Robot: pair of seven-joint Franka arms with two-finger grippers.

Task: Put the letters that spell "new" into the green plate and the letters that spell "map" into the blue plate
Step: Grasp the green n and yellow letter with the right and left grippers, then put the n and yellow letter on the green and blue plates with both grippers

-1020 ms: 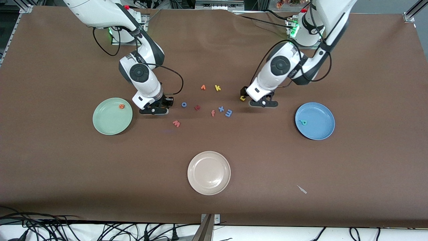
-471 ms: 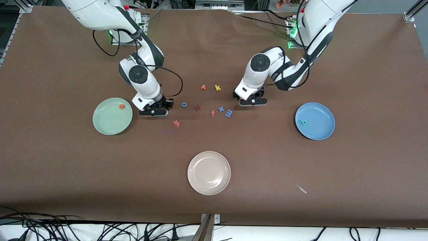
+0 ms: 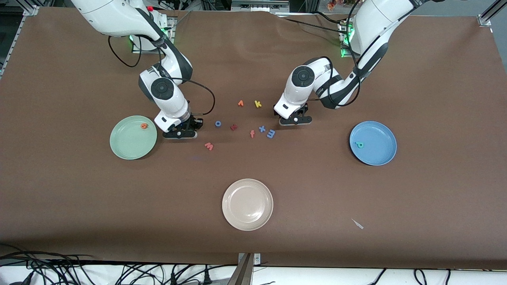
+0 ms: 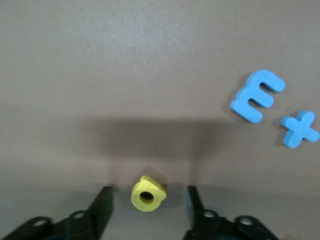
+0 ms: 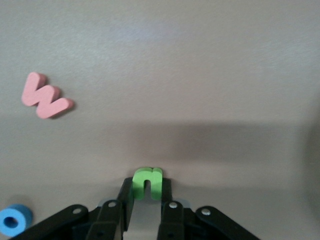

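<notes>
My right gripper (image 5: 147, 182) is shut on the green n (image 5: 147, 183) low at the tabletop, beside the green plate (image 3: 133, 137). The orange e (image 3: 144, 126) lies in that plate. The pink w (image 5: 46, 96) lies on the table nearby (image 3: 208, 146). My left gripper (image 4: 149, 191) is down at the table and open. The yellow a (image 4: 148, 194) sits between its fingers (image 4: 105, 205) with a gap on each side. The blue m (image 4: 257, 95) lies close by (image 3: 271, 133). The blue plate (image 3: 372, 143) holds the teal p (image 3: 359, 145).
Loose letters lie between the two grippers: blue o (image 3: 218, 124), a red letter (image 3: 234, 127), salmon f (image 3: 252, 134), blue x (image 3: 262, 128), orange v (image 3: 240, 103), yellow k (image 3: 258, 104). A cream plate (image 3: 247, 204) sits nearer the front camera, with a small white scrap (image 3: 357, 224) nearby.
My left gripper moved toward the middle letters and its fingers narrowed around the yellow a. My right gripper closed onto the green n, barely shifting.
</notes>
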